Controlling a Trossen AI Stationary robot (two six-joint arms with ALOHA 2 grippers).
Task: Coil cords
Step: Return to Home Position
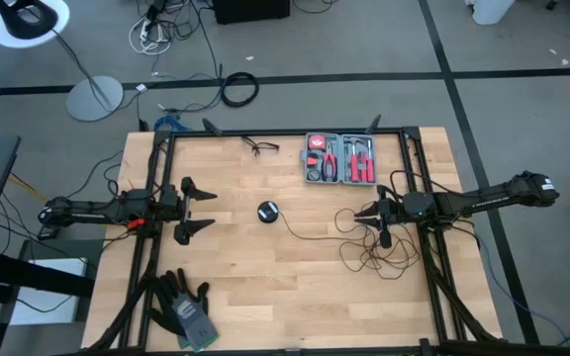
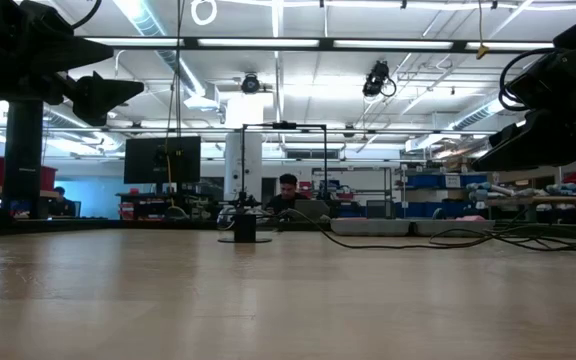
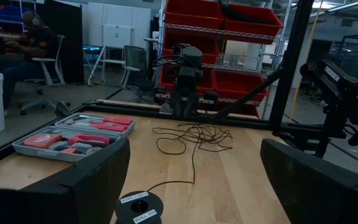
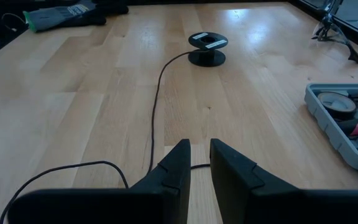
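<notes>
Left gripper (image 1: 198,209) hangs over the left side of the table (image 1: 265,297), fingers spread wide and empty, while your right gripper (image 4: 199,144) on the far side is pressed nearly together, pinching nothing. Your thin black cord (image 4: 156,106) runs from the round puck (image 1: 267,211) mid-table to loose loops beside the right gripper. It's hidden where it slips under those fingers, and the loops are too fine to trace.

The high camera is looking straight down on the whole table (image 1: 265,297). The low one is sitting at tabletop height, apparently at the 6 o'clock edge, facing 12. The wrist cameras are looking close across it, left toward 3, right toward 9. All are sharing the wire spool (image 1: 267,211).
</notes>
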